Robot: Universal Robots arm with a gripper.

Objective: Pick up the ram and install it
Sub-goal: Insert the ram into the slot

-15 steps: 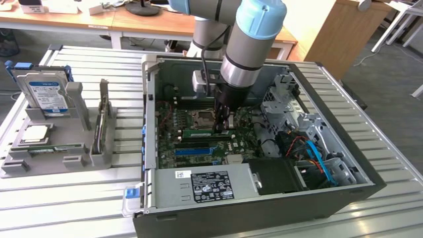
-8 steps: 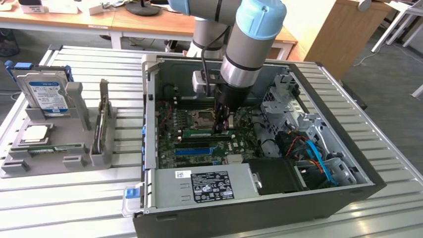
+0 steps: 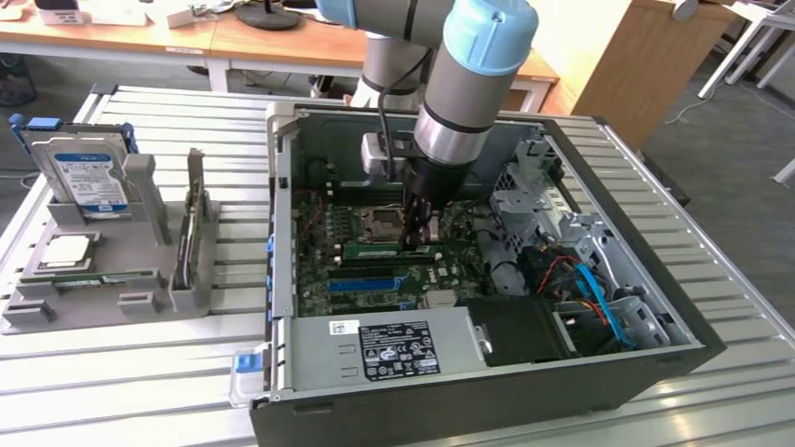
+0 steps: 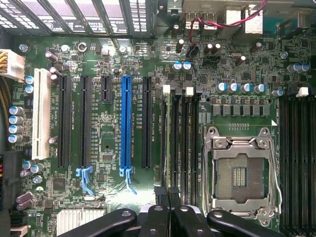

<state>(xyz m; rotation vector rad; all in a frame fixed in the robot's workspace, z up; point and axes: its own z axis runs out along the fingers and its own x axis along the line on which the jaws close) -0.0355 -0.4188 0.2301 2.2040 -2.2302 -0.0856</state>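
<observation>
My gripper (image 3: 419, 244) reaches down into the open computer case (image 3: 646, 363), just above the motherboard (image 3: 326, 279). In the wrist view its two black fingertips (image 4: 161, 193) stand close together, shut on the ram (image 4: 170, 133). The ram shows edge-on there as a thin green strip running along the outermost black memory slot, beside the CPU socket (image 4: 241, 173). In the exterior view the ram (image 3: 370, 250) is a narrow green stick lying along the slots under the gripper. I cannot tell whether it is pressed fully into the slot.
A grey holder (image 3: 25, 312) on the exterior view's left carries a silver drive (image 3: 85, 177), a processor (image 3: 69, 251) and an upright card (image 3: 193, 219). Inside the case are the power supply (image 3: 397, 349), a drive cage (image 3: 546, 200) and coloured cables (image 3: 584, 279). A blue expansion slot (image 4: 126, 123) lies beside the memory slots.
</observation>
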